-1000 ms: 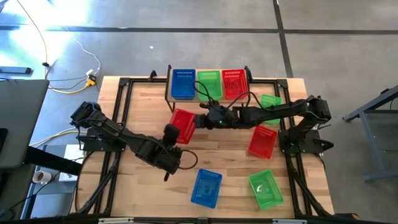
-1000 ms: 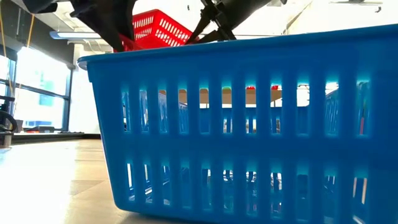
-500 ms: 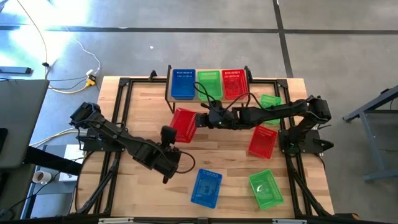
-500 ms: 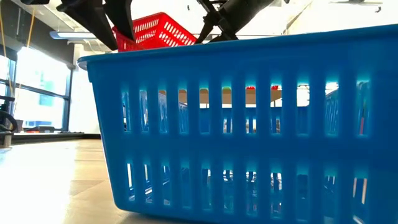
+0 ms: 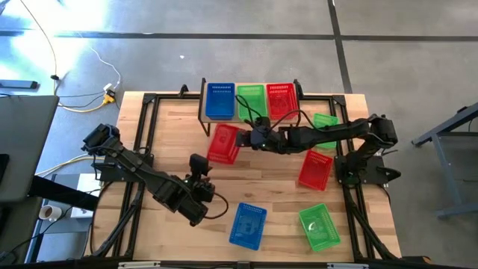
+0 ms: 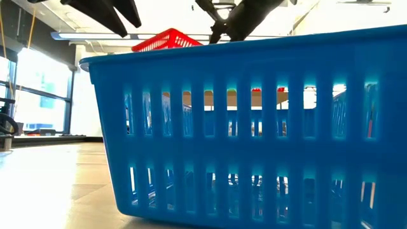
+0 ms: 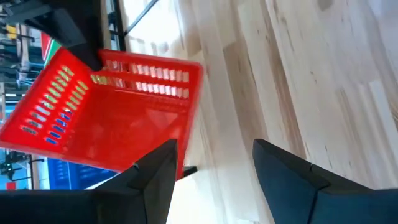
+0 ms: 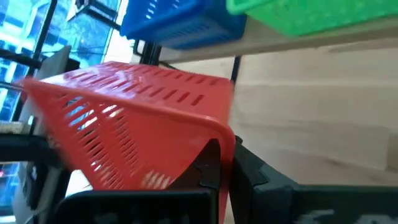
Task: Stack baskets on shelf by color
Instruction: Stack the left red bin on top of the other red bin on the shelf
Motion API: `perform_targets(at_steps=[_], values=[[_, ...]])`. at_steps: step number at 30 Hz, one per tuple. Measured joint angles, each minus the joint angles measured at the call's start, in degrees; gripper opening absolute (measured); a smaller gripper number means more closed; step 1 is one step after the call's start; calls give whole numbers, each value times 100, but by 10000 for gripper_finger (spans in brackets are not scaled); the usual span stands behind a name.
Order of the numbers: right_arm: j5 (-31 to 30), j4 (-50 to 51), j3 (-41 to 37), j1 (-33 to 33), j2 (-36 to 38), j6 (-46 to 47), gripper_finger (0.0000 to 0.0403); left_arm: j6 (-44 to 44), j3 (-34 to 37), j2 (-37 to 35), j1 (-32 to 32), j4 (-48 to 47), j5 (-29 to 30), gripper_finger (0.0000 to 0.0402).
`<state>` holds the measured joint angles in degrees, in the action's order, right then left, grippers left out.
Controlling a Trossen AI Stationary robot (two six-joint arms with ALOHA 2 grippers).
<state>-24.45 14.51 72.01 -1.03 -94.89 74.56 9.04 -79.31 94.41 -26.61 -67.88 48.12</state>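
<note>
Right gripper [image 5: 240,139] clamped on rim of red basket [image 5: 223,143], held up just in front of shelf [image 5: 202,108], below the blue basket [image 5: 219,101] slot. Left gripper [image 5: 198,166] sits mid-table, fingers apart, nothing in them.

High view: shelf has 3 baskets, blue, green [image 5: 252,100], red [image 5: 281,99]. My load belongs at the red end, so I judge it must travel across past green, get leveled, then go straight down so it nests. 4 more loose on table.

Low view: near blue basket [image 6: 254,127] blocks almost all; only red basket [image 6: 166,41] top edge shows, so it's off the table. High view can't tell that.

Left wrist view: fingers [image 7: 155,180] wide, red basket [image 7: 112,118] ahead, tilted.

Right wrist view: red basket [image 8: 137,118] wall pinched, tipped; shelf plank [image 8: 323,43] above w/ blue + green. Grip is at 1 corner, so go slow.
</note>
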Motion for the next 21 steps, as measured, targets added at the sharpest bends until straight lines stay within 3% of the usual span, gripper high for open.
perform_targets(at_steps=[21], values=[[57,30,2,-20,0,-52,0,296,0,0,-427,27,55,198]])
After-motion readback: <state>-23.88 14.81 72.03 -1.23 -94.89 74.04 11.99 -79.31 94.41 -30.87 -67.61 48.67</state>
